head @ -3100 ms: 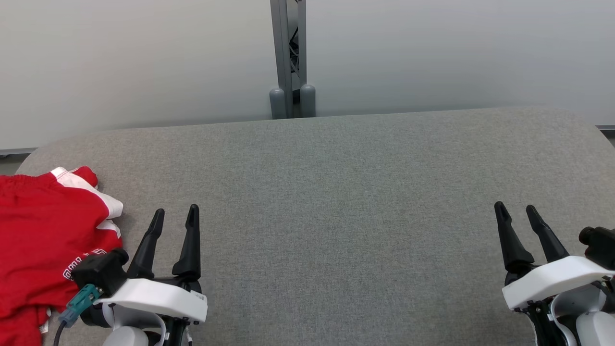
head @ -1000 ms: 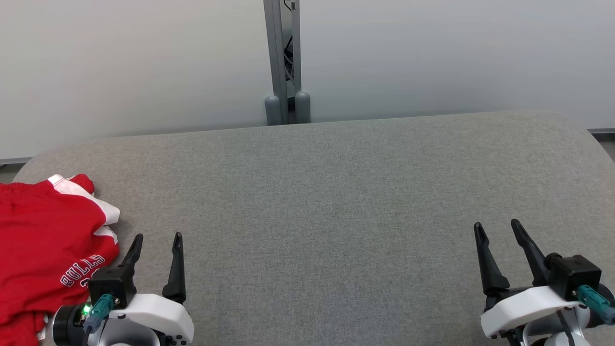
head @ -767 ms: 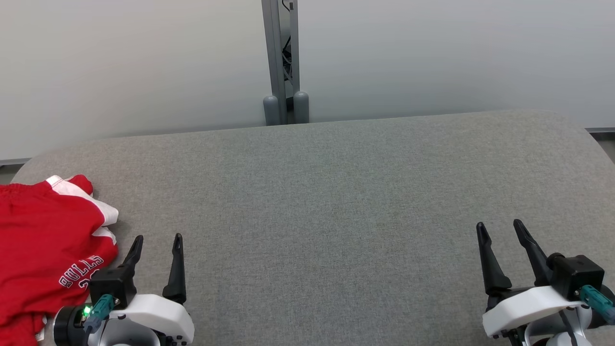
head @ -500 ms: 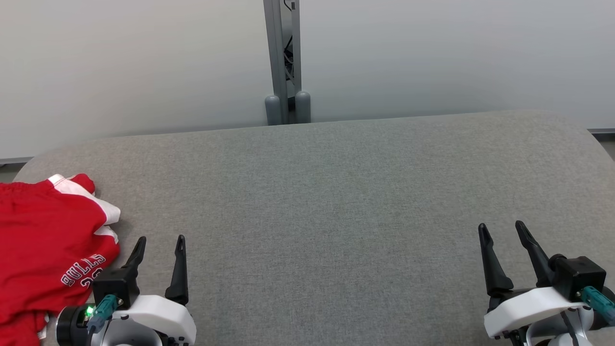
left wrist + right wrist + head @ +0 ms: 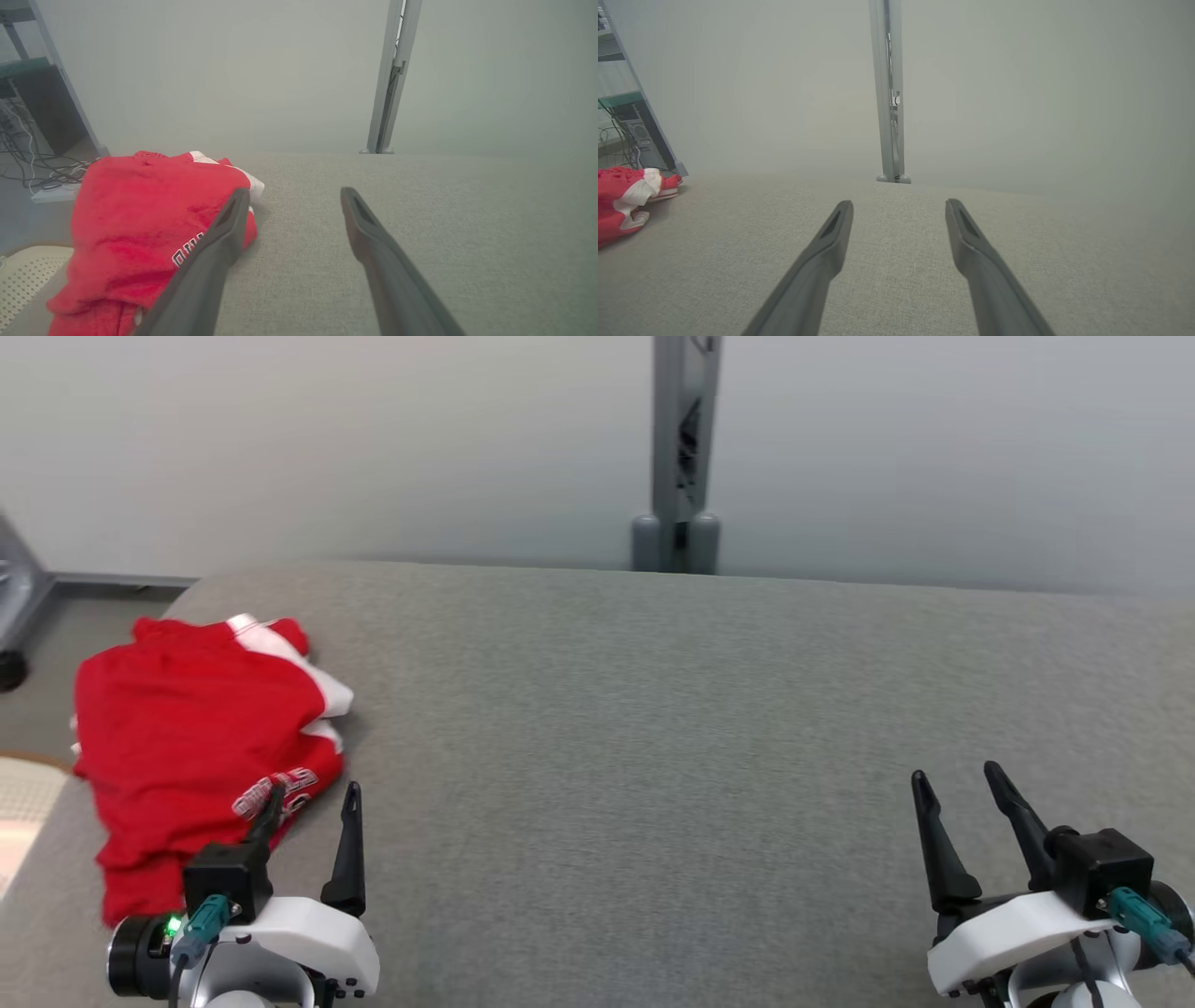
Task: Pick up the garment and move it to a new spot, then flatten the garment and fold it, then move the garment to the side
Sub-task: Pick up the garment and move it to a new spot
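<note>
- Garment (image 5: pixel 201 747): red cloth with white trim and white lettering. It lies in a loose, rumpled heap at the left end of the table, not flattened and not folded.
- The garment's left edge reaches the table's rounded left end. One white-trimmed corner sticks out on the side toward the table's middle.
- In the left wrist view the garment (image 5: pixel 140 224) is at left, and the lettering is partly hidden behind that gripper's left finger.
- In the right wrist view the garment (image 5: pixel 621 200) shows far off at the left edge.
- Left gripper (image 5: pixel 313 793): fingers spread wide, nothing between them. The left fingertip overlaps the garment's near right edge in the head view; contact cannot be told. The right finger is over bare table.
- Left wrist view confirms it: left gripper (image 5: pixel 294 193) has a wide gap with only table between the tips.
- Right gripper (image 5: pixel 955 773): fingers spread wide and empty, at the table's right end, well apart from the garment. The right wrist view shows the same (image 5: pixel 899 203).
- Table (image 5: pixel 653 709): grey woven covering with rounded corners.
- Behind the table: a grey post (image 5: pixel 684 439) against a pale wall (image 5: pixel 373 429).
- Off the left end: cables (image 5: pixel 28 172) on the floor and a cream perforated surface (image 5: pixel 23 275).
</note>
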